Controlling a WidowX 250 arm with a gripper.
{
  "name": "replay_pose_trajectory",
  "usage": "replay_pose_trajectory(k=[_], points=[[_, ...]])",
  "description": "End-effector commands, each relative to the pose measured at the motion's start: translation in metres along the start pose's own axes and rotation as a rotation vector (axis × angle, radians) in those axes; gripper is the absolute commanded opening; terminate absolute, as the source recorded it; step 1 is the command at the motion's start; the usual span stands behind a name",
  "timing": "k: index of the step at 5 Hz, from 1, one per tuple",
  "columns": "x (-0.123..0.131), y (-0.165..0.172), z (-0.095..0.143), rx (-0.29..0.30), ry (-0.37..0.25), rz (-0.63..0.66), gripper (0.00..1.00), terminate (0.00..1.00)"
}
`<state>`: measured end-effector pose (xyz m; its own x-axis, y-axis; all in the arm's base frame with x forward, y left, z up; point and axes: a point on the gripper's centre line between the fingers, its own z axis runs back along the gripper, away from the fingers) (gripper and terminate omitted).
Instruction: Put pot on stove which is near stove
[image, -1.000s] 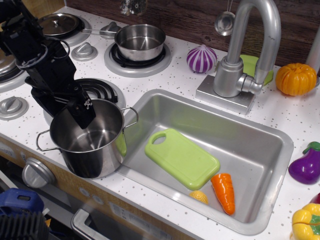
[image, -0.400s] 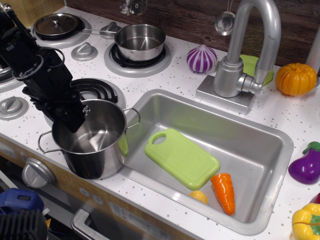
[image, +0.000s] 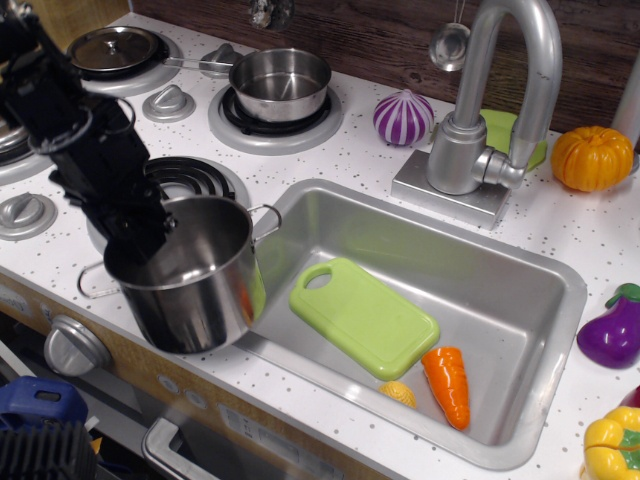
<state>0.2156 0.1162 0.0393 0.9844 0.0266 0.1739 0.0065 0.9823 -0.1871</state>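
Tilted since the earlier frames: pot (image: 195, 280), rim now slanting sideways, lower on the left and higher on the right. End effector (image: 140, 235), black, pinching the pot's left rim. Stove (image: 200, 175), black coil in grey ring, just behind the pot, partly hidden. Saucepan (image: 280, 83) on a rear burner. Sink (image: 500, 290) right of the pot, holding green cutting board (image: 363, 316) and toy carrot (image: 447, 385). Faucet (image: 495, 100) behind the sink.
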Motion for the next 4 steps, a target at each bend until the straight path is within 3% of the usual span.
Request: replay_pose_trajectory(k=[1, 2, 4], points=[[0.028, 0.008, 0.041, 0.097, -0.04, -0.099, 0.0, 0.0], [0.042, 0.015, 0.051, 0.153, -0.034, -0.165, 0.0, 0.0], [0.065, 0.049, 0.039, 0.151, -0.044, -0.294, 0.0, 0.0]])
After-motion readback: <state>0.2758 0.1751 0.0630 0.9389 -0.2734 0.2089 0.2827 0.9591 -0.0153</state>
